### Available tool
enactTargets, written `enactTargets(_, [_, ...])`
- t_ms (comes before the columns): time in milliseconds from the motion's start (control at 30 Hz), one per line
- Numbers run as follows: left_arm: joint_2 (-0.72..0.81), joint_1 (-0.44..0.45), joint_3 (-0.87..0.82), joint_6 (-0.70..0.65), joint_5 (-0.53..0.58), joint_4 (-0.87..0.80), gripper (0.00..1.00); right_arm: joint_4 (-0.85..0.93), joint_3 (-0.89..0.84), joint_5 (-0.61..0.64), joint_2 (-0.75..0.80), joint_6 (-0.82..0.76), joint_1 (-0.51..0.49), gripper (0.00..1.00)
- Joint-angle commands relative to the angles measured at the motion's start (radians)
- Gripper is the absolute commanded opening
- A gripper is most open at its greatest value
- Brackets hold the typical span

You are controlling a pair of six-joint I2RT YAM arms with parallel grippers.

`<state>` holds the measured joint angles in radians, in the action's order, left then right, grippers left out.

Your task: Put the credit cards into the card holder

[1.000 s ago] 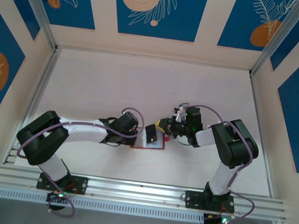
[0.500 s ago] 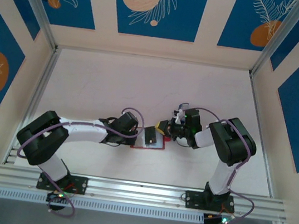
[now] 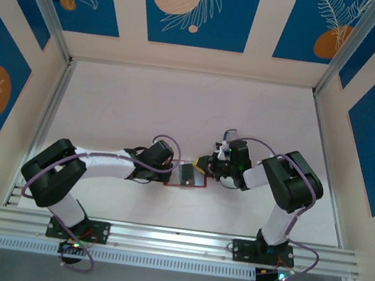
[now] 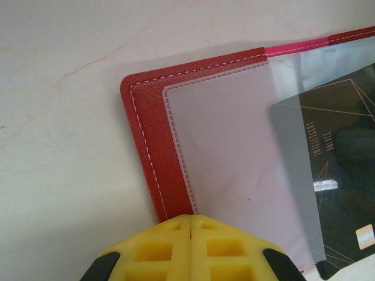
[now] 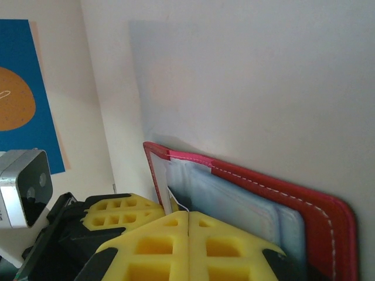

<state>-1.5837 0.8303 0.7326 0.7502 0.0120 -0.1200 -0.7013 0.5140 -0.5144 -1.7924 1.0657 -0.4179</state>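
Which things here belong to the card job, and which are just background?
Job:
red card holder, lying open
dark card, partly under the clear sleeve
left gripper
right gripper

Not the job:
table
blue patterned wall panels
metal rail

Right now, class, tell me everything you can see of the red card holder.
The card holder is red and leather-like, with pale stitching round a rounded corner, and lies open on the pale table. Inside are frosted clear sleeves; a dark card sits partly under one. The left tool, pads closed, meets one edge; the right tool, also closed, meets the opposite side. The right one most likely pinches it; whether the left does cannot be told.
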Motion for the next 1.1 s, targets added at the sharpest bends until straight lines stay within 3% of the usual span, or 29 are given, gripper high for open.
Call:
enactTargets(0, [-0.075,0.027,-0.010,-0.008,-0.041,-0.006,0.00,0.052,0.010,0.034,0.025,-0.032,-0.018,0.00])
enactTargets(633, [-0.079,0.027,-0.014,-0.003,-0.046,0.004,0.00,0.033,0.027,0.166,0.032,0.033,-0.063,0.00])
enactTargets(1067, [-0.080,0.029,-0.017,-0.001,-0.050,0.014,0.00,0.059,-0.032,0.391,0.144,0.096,-0.186,0.00])
